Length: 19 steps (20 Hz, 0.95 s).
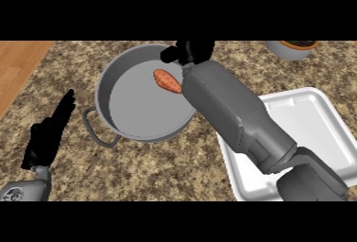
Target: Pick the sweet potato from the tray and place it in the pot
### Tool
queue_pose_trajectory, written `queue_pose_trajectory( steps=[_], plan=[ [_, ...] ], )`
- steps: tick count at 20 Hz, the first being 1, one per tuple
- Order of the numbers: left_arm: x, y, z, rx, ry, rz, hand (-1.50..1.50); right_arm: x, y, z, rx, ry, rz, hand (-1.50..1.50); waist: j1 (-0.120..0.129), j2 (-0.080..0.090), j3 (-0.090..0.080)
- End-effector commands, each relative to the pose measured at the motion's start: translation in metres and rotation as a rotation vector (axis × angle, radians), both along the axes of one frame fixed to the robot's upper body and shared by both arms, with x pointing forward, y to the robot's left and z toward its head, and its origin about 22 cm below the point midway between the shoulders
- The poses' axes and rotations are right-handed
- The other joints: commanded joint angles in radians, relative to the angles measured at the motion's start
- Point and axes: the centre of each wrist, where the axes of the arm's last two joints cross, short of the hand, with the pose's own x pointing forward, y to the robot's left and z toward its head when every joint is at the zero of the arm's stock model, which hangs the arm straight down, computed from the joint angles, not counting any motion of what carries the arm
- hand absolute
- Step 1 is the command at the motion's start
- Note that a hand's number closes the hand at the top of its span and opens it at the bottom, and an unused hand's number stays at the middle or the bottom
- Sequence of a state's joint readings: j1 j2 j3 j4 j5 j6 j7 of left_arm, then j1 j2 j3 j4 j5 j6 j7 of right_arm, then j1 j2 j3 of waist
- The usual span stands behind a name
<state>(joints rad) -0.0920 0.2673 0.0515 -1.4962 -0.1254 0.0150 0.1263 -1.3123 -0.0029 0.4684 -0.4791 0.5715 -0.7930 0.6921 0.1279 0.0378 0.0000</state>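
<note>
Sweet potato (166, 80) is seen inside the pot (143, 111), an orange, elongated piece lying close to the pot's right-hand wall. Its right end is hidden behind the grey right forearm (230, 108). The pot is a wide grey vessel set on the speckled stone counter (160, 165), and a dark loop handle (97, 131) is seen at its near left side.

The right forearm is stretched from the lower right corner across the tray's left edge and over the right part of the pot. The right hand (188, 52) is held above the pot's far rim, beyond the sweet potato. Only a black shape is shown there, so whether this hand is released or clenched cannot be told. No grasp on the sweet potato can be made out.

The white tray (307, 118) is placed to the right of the pot, just beside it, and its left part is covered by the forearm.

The left hand (50, 130) is shown near the left edge, well apart from the pot's contents, released, with its fingers straight and pointed upward.

A small grey container (293, 48) with dark contents is seen at the far right, and a wooden surface (21, 66) borders the counter at the far left.
</note>
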Motion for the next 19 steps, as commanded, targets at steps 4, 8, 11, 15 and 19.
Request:
queue_pose_trajectory(
  steps=[4,8,11,15,19],
  plan=[
    [0.001,0.003,0.0,0.002,0.013,0.021,0.0,-0.005,0.007,0.028,0.307,-0.257,-0.006,-1.5,-0.026,-0.008,0.001],
    [-0.014,0.021,-0.002,0.003,0.014,0.041,0.0,-0.013,0.007,0.019,0.391,-0.192,0.044,-1.5,-0.036,-0.019,0.0],
    [-0.011,0.01,-0.012,0.006,0.018,0.054,0.0,-0.028,0.012,-0.002,0.431,-0.165,0.083,-1.5,-0.044,-0.021,-0.001],
    [-0.022,0.023,-0.008,-0.005,0.048,0.109,0.0,-0.043,0.012,-0.002,0.503,-0.173,0.156,-1.5,-0.1,-0.036,0.0],
    [-0.027,0.02,-0.003,0.004,0.039,0.12,0.0,-0.065,0.001,-0.032,0.544,-0.191,0.175,-1.5,-0.12,-0.04,0.001]
  ],
)
